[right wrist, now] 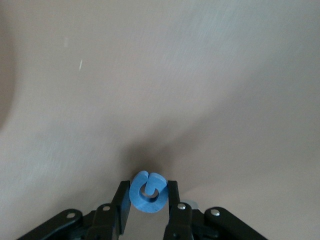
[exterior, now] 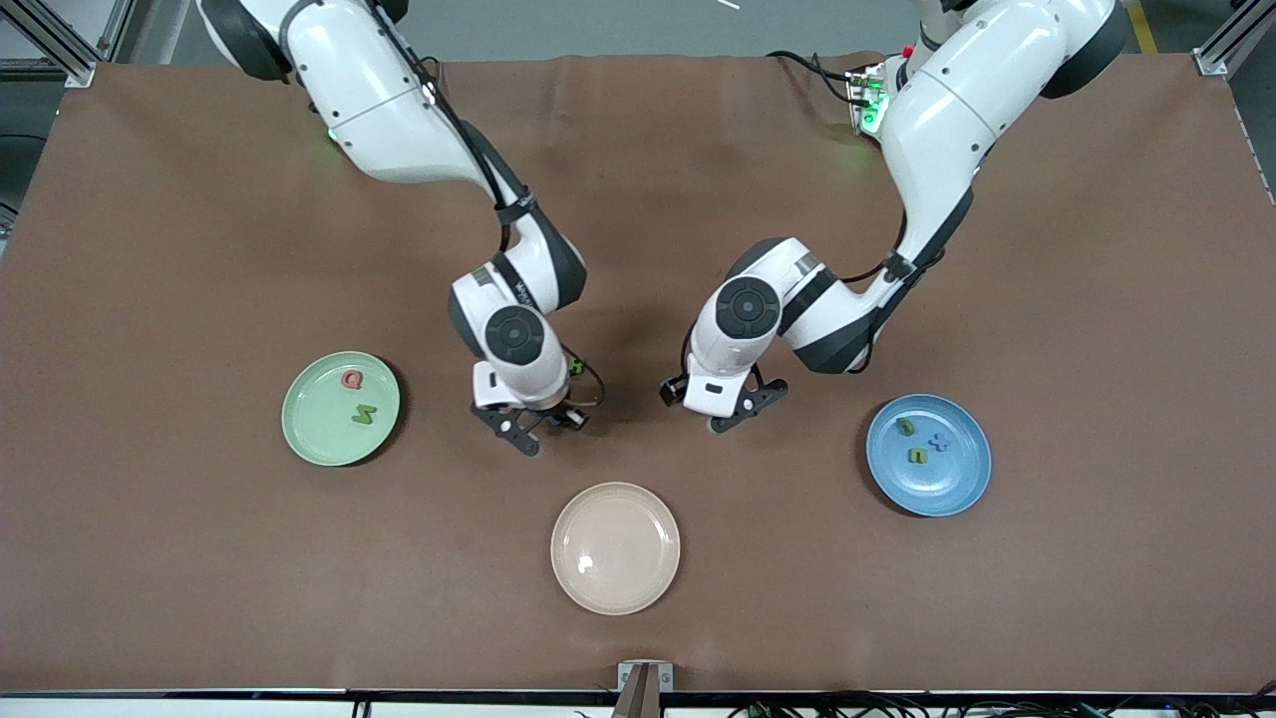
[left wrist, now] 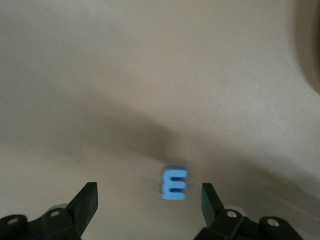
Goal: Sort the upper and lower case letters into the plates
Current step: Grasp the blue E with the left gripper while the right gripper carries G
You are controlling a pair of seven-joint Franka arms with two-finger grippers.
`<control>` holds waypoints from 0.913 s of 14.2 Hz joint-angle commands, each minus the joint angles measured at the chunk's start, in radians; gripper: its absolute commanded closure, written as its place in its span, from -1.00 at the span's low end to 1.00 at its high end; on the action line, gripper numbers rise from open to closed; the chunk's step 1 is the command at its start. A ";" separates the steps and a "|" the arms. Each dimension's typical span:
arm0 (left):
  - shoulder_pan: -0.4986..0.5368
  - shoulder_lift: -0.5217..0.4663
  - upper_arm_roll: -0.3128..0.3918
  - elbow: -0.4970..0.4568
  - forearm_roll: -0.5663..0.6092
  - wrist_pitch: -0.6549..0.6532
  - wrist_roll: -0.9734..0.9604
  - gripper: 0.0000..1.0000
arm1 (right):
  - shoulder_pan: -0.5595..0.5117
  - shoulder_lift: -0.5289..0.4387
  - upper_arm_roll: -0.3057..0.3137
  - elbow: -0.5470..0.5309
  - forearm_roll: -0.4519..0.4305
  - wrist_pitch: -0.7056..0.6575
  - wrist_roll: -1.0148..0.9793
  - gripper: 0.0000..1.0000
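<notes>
My right gripper (right wrist: 148,196) is shut on a blue rounded letter (right wrist: 148,192) that looks like a G, low over the brown table cover. In the front view this gripper (exterior: 538,429) is between the mint green plate (exterior: 317,424) and the cream plate. My left gripper (left wrist: 148,192) is open over the table, and a blue letter E (left wrist: 174,183) lies flat between its fingers, closer to one of them. From the front this gripper (exterior: 720,409) hides the E. The green plate holds a red Q (exterior: 351,379) and a green letter (exterior: 364,414). Three small letters lie in the blue plate (exterior: 959,481).
An empty cream-beige plate (exterior: 615,563) lies nearer to the front camera than both grippers, midway between the two coloured plates. The brown cover spreads over the whole table. A small mount (exterior: 644,688) sticks up at the table's front edge.
</notes>
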 commanded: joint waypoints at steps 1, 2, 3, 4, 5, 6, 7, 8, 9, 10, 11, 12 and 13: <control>-0.065 0.057 0.046 0.084 -0.008 -0.005 -0.069 -0.54 | -0.120 -0.143 0.017 -0.064 -0.002 -0.128 -0.221 0.99; -0.097 0.068 0.075 0.097 -0.010 -0.005 -0.092 -0.51 | -0.171 -0.194 0.017 -0.110 0.000 -0.135 -0.329 0.99; -0.136 0.081 0.101 0.119 -0.010 -0.004 -0.129 -0.48 | -0.221 -0.240 0.017 -0.171 -0.002 -0.129 -0.426 0.99; -0.163 0.092 0.124 0.138 -0.010 -0.003 -0.153 -0.47 | -0.269 -0.272 0.016 -0.221 -0.002 -0.123 -0.505 0.99; -0.182 0.098 0.143 0.147 -0.011 -0.003 -0.158 -0.46 | -0.315 -0.300 0.016 -0.271 -0.002 -0.101 -0.586 0.99; -0.188 0.103 0.149 0.152 -0.013 -0.003 -0.160 -0.44 | -0.355 -0.330 0.016 -0.334 -0.004 -0.054 -0.672 0.99; -0.190 0.112 0.149 0.156 -0.013 -0.003 -0.164 -0.41 | -0.393 -0.349 0.014 -0.397 -0.004 0.003 -0.762 0.99; -0.197 0.114 0.149 0.157 -0.011 -0.003 -0.169 -0.37 | -0.438 -0.351 0.014 -0.435 -0.004 0.047 -0.824 0.99; -0.205 0.114 0.152 0.157 -0.007 -0.003 -0.169 -0.30 | -0.473 -0.348 0.016 -0.462 -0.004 0.084 -0.884 0.99; -0.207 0.115 0.155 0.155 -0.005 -0.003 -0.169 -0.18 | -0.505 -0.341 0.016 -0.480 -0.004 0.115 -0.940 0.99; -0.207 0.115 0.155 0.153 -0.003 -0.003 -0.167 -0.04 | -0.527 -0.338 0.016 -0.489 -0.004 0.129 -0.979 0.99; -0.210 0.115 0.157 0.152 0.000 -0.003 -0.166 0.18 | -0.545 -0.337 0.016 -0.499 -0.004 0.141 -1.007 0.98; -0.213 0.115 0.157 0.152 0.001 -0.003 -0.164 0.40 | -0.554 -0.332 0.016 -0.515 -0.004 0.166 -1.019 0.98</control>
